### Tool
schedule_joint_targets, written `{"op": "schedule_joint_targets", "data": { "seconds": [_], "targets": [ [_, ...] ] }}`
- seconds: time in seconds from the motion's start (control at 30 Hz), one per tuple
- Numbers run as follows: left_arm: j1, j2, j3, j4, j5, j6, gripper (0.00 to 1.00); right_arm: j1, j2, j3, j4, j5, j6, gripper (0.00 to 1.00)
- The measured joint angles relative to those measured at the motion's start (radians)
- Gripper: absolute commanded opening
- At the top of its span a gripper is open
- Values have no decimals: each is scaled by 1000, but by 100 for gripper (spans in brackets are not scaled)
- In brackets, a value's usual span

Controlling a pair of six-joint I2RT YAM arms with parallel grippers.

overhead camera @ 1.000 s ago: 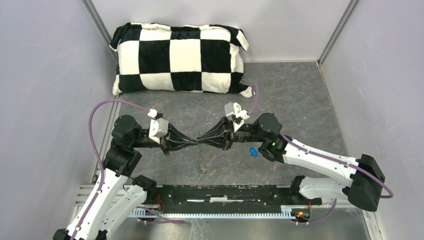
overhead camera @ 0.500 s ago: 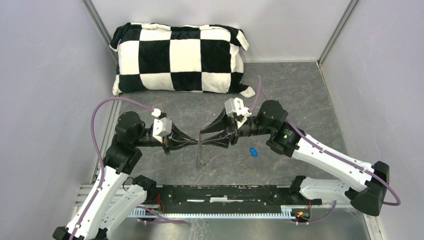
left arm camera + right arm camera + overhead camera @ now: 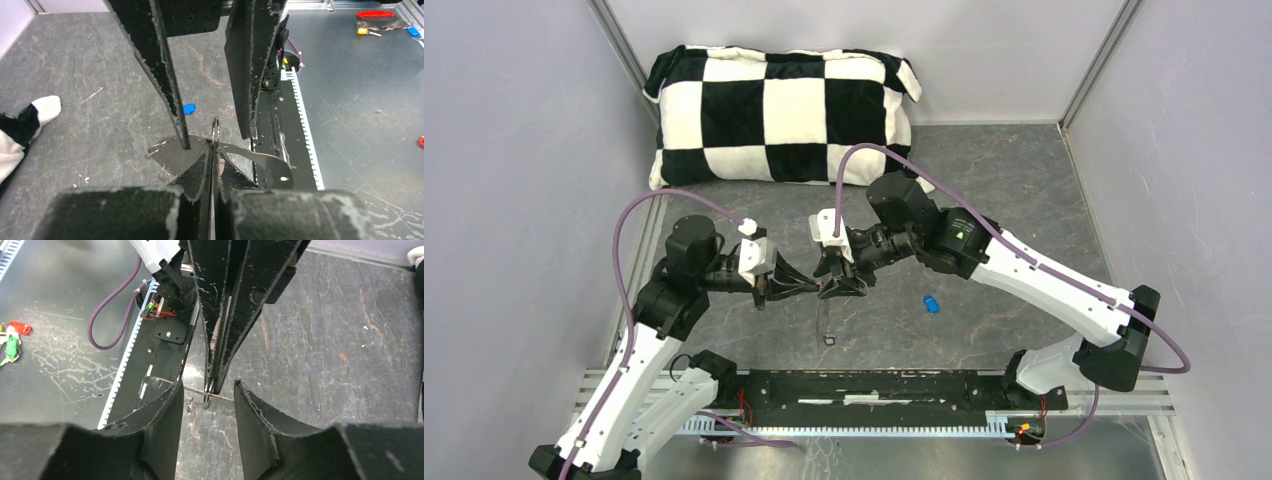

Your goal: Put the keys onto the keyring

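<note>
Midway over the table [image 3: 1024,200], the left gripper [image 3: 817,287] is clamped on the keyring [image 3: 825,315], its thin loop hanging edge-on toward 6 o'clock in the top view. The right gripper [image 3: 839,285], jaws parted and empty, straddles those tips from 3 o'clock. The blue key [image 3: 931,304] lies flat at 4 o'clock, apart, nearer the right arm [image 3: 1044,285], which looks best placed to fetch it. Only the wrist views show the wire pinched.
</note>
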Motion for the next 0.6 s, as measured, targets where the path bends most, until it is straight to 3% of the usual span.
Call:
{"op": "schedule_joint_targets", "data": {
  "seconds": [0.6],
  "targets": [
    [0, 31, 11, -94, -26, 77, 2, 44, 57, 108, -118, 90, -50, 39]
  ]
}}
